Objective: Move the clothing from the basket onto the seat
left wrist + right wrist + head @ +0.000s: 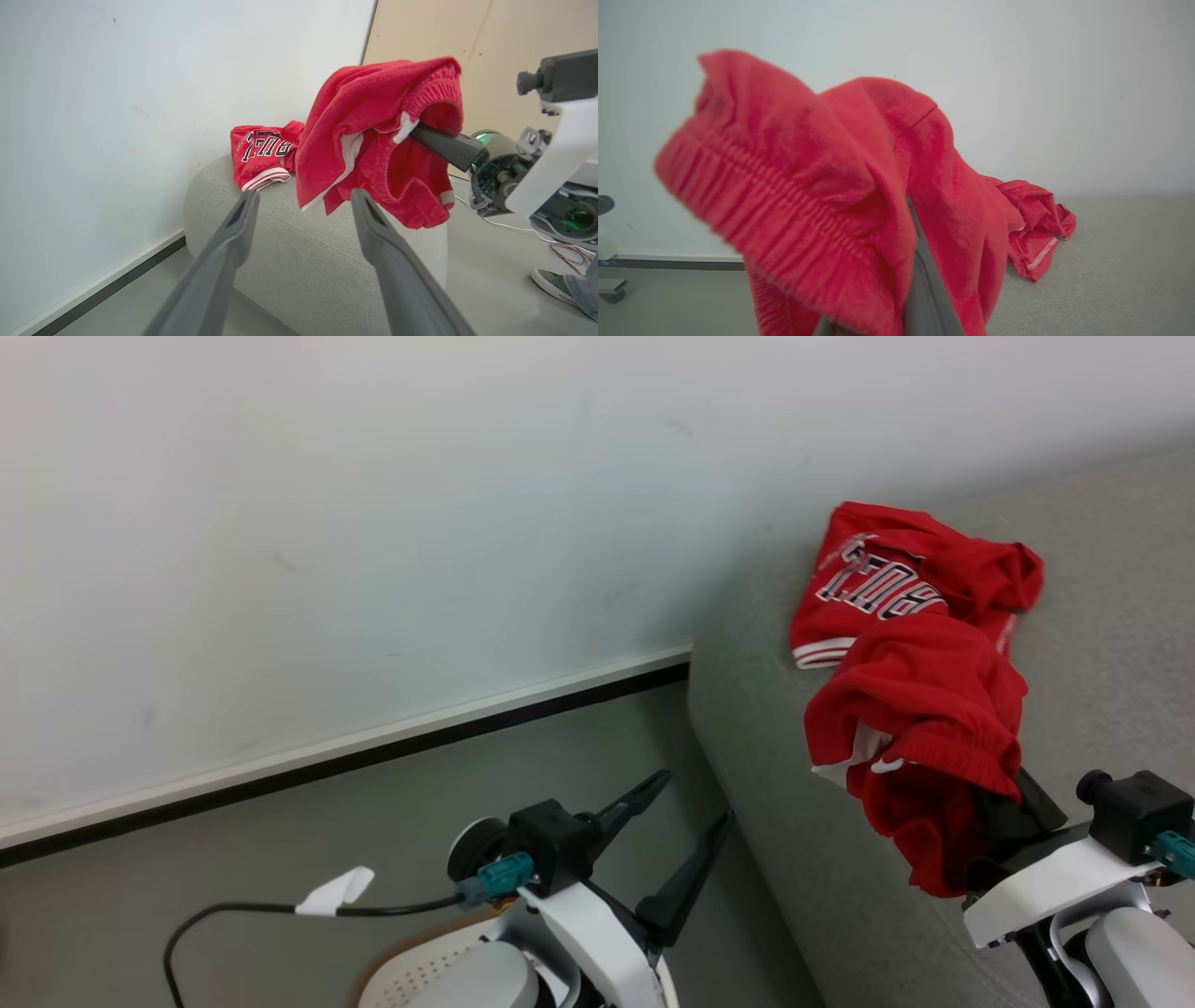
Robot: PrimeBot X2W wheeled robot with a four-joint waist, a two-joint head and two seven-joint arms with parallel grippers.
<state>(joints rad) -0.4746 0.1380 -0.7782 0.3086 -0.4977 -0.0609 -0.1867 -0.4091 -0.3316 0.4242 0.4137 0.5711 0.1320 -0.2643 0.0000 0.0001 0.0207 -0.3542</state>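
One piece of the clothing, a red jersey with dark lettering (882, 583), lies on the grey seat (775, 737) near its rounded end. A second red garment with white trim and an elastic waistband (920, 728) hangs just above the seat's edge. My right gripper (1013, 812) is shut on it, with its fingertips buried in the cloth. In the left wrist view this garment (369, 140) drapes over the right gripper's dark fingers (444, 144). My left gripper (695, 795) stands open with nothing in it, left of the seat and above the basket (420, 966).
A white wall with a dark baseboard (373, 747) runs behind the seat, with grey floor below. A black cable with a white tag (336, 891) trails from the left wrist. A person's shoe (553, 282) stands on the floor beyond the seat.
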